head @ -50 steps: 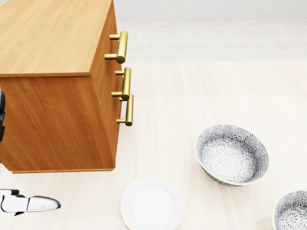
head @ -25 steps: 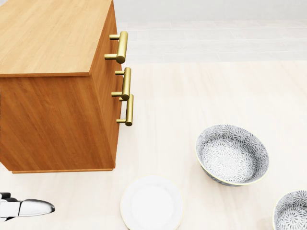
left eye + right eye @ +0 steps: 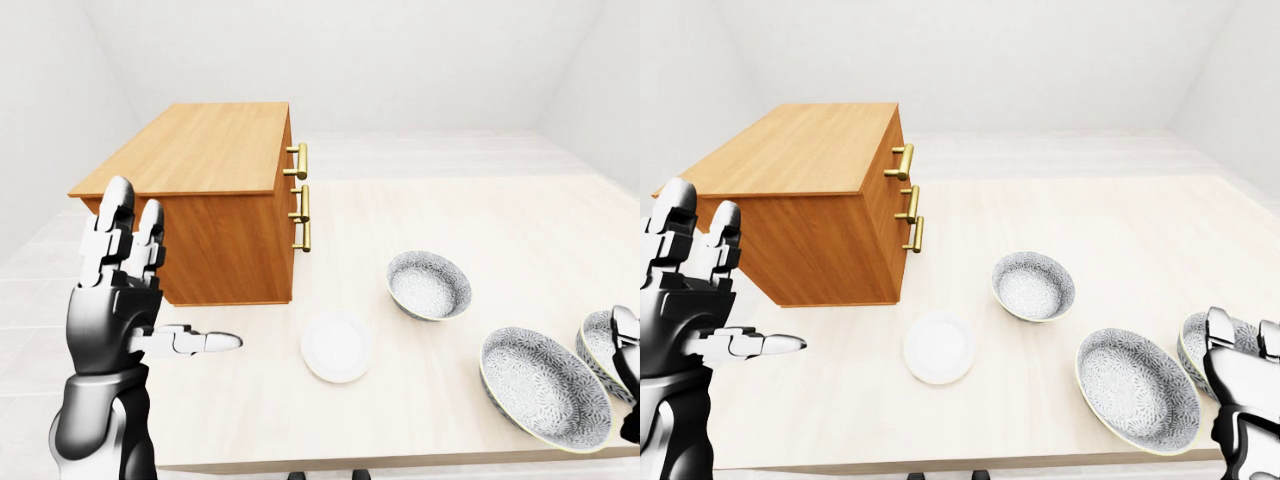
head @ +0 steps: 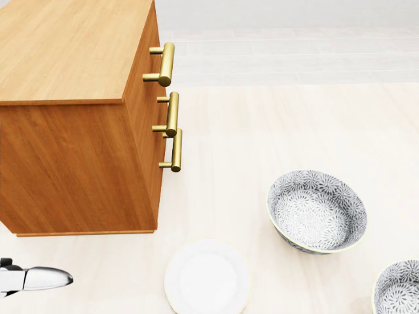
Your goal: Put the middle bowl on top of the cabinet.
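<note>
Left hand (image 3: 112, 315) is held up at the left of the left-eye view, fingers spread and thumb stuck out sideways, nothing gripped. Right hand (image 3: 1243, 390) is seen low at the right edge of the right-eye view, fingers upright and apart, empty too. The rightmost bowl (image 3: 1196, 343) is partly hidden by it. The middle bowl (image 3: 1133, 388) is sat on the table (image 3: 1140, 230) between that one and a third bowl (image 3: 1033, 285), untouched. A white plate (image 3: 938, 348) is laid near the wooden cabinet (image 3: 800, 170).

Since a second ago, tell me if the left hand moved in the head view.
Yes: the left hand slid slightly leftward, away from the white plate.
</note>
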